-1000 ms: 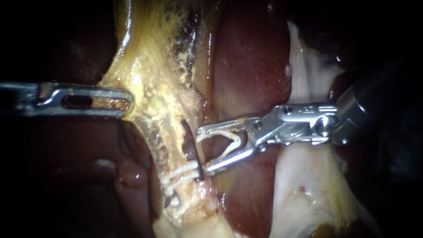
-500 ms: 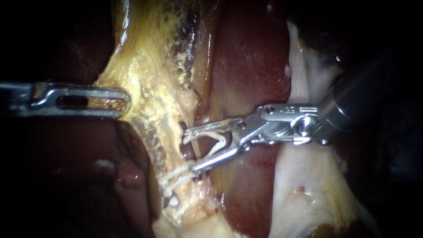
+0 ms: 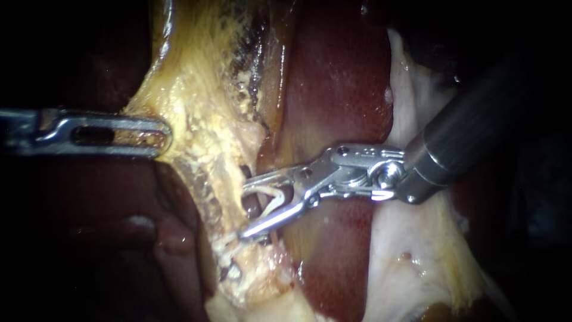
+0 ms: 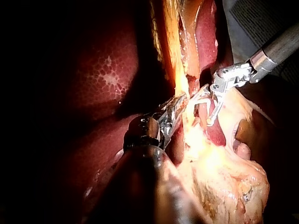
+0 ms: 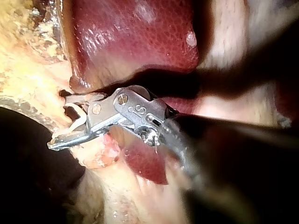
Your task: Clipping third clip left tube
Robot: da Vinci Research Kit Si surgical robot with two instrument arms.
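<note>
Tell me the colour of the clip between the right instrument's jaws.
White; the clip shows best in the endoscope view.

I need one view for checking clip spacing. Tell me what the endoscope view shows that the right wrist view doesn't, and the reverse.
Endoscope only: the left instrument, jaws shut on yellow tissue, and clips already on the tube. Right wrist only: the lower jaw's tip over a dark gap. Both: the right instrument holding a spread white clip, and the liver.
</note>
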